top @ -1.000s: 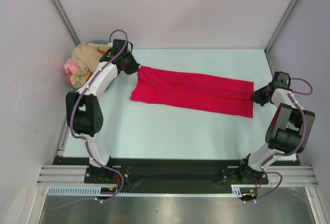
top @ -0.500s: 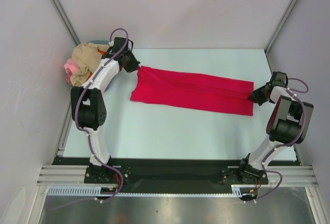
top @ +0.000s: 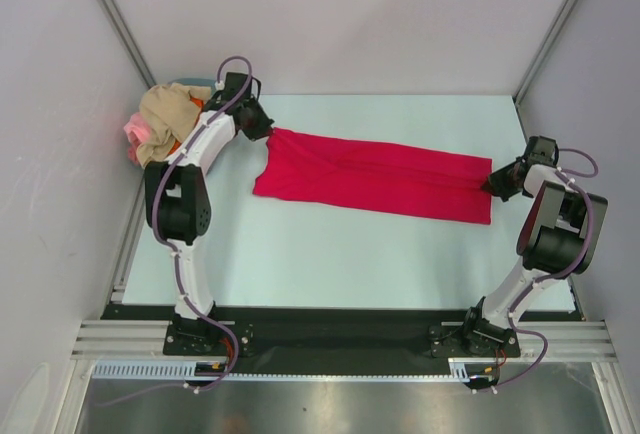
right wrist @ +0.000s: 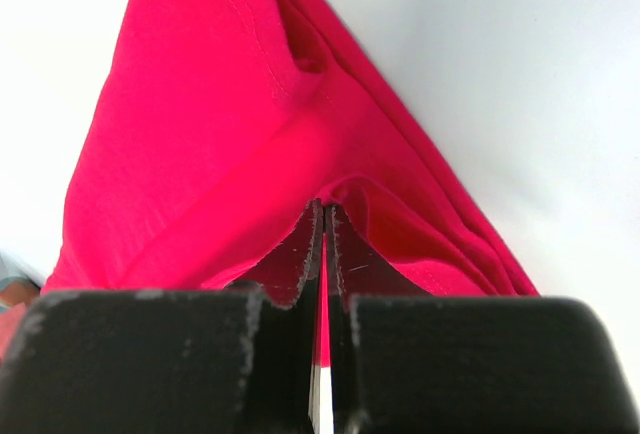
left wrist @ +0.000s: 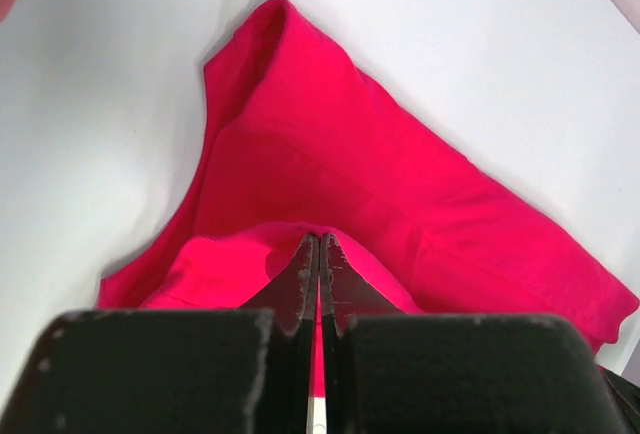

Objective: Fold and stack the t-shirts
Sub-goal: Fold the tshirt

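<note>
At the far-left corner of the worktop (top: 330, 254), a crumpled heap of clothes sat bunched against the wall: a beige t-shirt (top: 165, 112) on top, with a pale pink t-shirt (top: 136, 136) peeking out at its left side. Just right of that heap, the left arm (top: 200, 149) stretched toward the far edge, and the left claw (top: 262, 131) sat right at the far-left corner of the red t-shirt (top: 370, 176). From the left wrist cam, that claw was clamped on the red t-shirt, fingers pressed together with a thin sliver of cloth caught between them. The fabric rose up off the worktop to meet the tips.

The red t-shirt itself was folded into a long band, lying across the middle of the worktop, apart from the heap. It ran left to right on a slight slant, so the right end lay a bit nearer the arm bases than the left end did. A crease ran along its length, and the left end looked wider than the right.

Over on the right, the right arm (top: 555, 234) was bent back on itself near the worktop's right edge, with the right claw (top: 495, 184) at the middle of the band's right end. The right wrist cam showed the same deal: fingers squeezed closed on a pinch of red cloth, the fabric tenting up to them.
</note>
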You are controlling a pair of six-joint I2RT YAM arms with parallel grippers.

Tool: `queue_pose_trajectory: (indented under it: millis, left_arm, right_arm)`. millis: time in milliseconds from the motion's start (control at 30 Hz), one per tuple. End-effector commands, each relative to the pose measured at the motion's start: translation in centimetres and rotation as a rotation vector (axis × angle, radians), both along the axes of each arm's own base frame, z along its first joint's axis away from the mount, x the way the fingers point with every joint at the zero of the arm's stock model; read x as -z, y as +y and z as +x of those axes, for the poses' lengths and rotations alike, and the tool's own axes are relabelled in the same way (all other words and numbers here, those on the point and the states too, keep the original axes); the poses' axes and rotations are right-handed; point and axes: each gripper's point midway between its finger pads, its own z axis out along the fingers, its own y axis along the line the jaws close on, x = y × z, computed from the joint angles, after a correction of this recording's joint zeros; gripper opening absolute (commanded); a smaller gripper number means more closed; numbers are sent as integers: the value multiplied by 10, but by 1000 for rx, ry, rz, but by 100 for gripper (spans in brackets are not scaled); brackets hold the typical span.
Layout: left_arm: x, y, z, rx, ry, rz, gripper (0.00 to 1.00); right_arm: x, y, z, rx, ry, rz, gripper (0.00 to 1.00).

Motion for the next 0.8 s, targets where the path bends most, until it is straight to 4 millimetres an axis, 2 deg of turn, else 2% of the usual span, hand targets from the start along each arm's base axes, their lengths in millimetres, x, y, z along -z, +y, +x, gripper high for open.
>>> queue_pose_trajectory:
  millis: [0,367,767]
  left_arm:
    - [-21,0,15,-9,-57,-25,0]
    - [-11,1,21,-21,-42,-29,0]
    - [-6,2,29,-28,-37,-46,0]
  right_arm:
    - [-11,-12,15,13,-46,-34,0]
    - [0,-24,16,50,-17,-56,0]
    - [5,-29,22,60,-17,-69,0]
